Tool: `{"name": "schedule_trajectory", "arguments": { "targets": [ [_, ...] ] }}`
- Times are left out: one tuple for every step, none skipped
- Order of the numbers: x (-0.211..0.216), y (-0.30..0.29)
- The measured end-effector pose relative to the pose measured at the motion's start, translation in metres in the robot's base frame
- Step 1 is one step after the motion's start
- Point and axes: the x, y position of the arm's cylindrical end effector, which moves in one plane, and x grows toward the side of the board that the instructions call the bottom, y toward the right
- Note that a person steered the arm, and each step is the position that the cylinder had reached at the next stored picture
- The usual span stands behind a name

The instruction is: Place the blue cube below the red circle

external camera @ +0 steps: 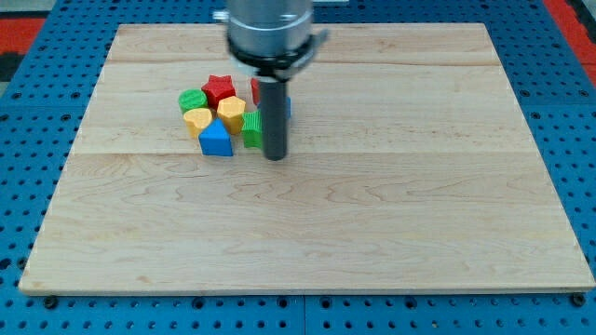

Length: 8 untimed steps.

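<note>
Pale wooden board (372, 214) fills most of the view, resting on a blue pegboard surface (28, 140), and nearly all of it is bare. Every block sits in one tight cluster near the view's upper left of centre. Within that cluster, a red star (220, 88) is at the top, a green block (192, 100) to its left, a yellow block (196, 121) below that, a yellow hexagon-like block (231, 113) in the middle, and a blue block with a peaked top (216, 140) at the cluster's bottom. A second green block (251, 130) lies just left of the dark rod. My tip (275, 156) rests on the board at the cluster's right edge, at or just beside that green block — contact cannot be confirmed. The rod and the arm housing above it hide much of the cluster's right side. Only a sliver of blue (288, 107) shows just right of the rod, which I take to be the blue cube, and a sliver of red (255, 90) shows just left of it, probably the red circle. So the blue cube lies up and slightly right of my tip, close behind the rod, with the red circle up and to the left. There are no fingers on this arm — nothing is spread, pressed or pinched, and nothing is held. The cube does not yet appear to sit below the circle.
</note>
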Motion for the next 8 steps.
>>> {"name": "schedule_trajectory", "arguments": {
  "targets": [
    [-0.016,0.069],
    [-0.021,0.057],
    [-0.058,0.035],
    [-0.072,0.020],
    [-0.072,0.008],
    [-0.111,0.064],
    [-0.171,0.048],
    [-0.197,-0.078]
  ]
}}
